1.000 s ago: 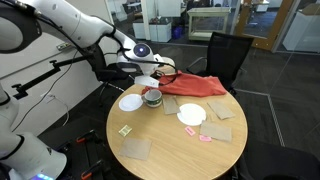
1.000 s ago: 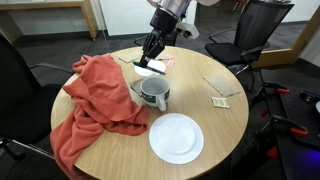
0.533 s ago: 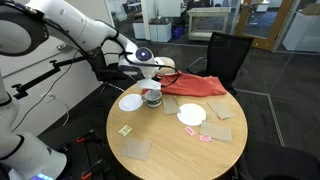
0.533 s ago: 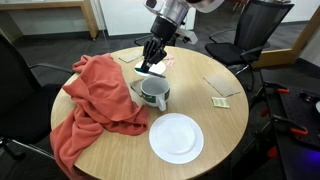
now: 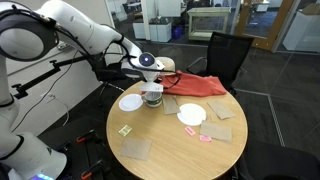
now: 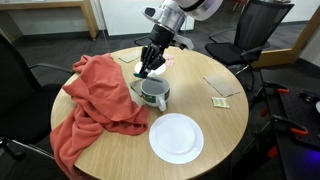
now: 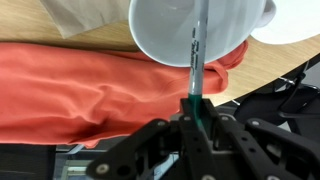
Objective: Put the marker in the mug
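Red cloth point(image 6: 92, 98) lies bunched just beside the mug point(image 6: 154, 95) in an exterior view; a fold could snag and tug it if I come down carelessly. My gripper point(image 6: 149, 69) hangs just above the rim, fingers pinched on the marker point(image 7: 197, 60), which points toward the opening. Released off-centre, it may clip the rim and roll toward the plate point(image 6: 176, 138).

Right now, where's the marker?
Wrist view: the marker is clamped in the gripper, pointing at the mug, with the red cloth alongside.
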Controlling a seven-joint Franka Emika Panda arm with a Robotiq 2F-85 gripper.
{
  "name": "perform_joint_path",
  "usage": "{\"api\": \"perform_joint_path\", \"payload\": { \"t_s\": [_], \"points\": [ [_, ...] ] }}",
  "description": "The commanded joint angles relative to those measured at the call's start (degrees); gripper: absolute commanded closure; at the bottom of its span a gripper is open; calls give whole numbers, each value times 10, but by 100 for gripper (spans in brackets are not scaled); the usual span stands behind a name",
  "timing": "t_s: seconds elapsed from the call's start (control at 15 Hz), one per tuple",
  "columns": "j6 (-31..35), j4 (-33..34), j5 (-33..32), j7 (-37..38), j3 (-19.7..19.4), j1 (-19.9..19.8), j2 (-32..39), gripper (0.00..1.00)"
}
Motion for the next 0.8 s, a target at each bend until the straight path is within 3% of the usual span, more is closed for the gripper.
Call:
{"api": "perform_joint_path", "payload": {
  "t_s": [0.0,0.47,0.73],
  "points": [
    [-5,20,21,-19,-5,4,12,53],
    [-5,29,22,-17,-5,3,17,1],
    [-6,30,18,-12,-9,6,16,0]
  ]
}}
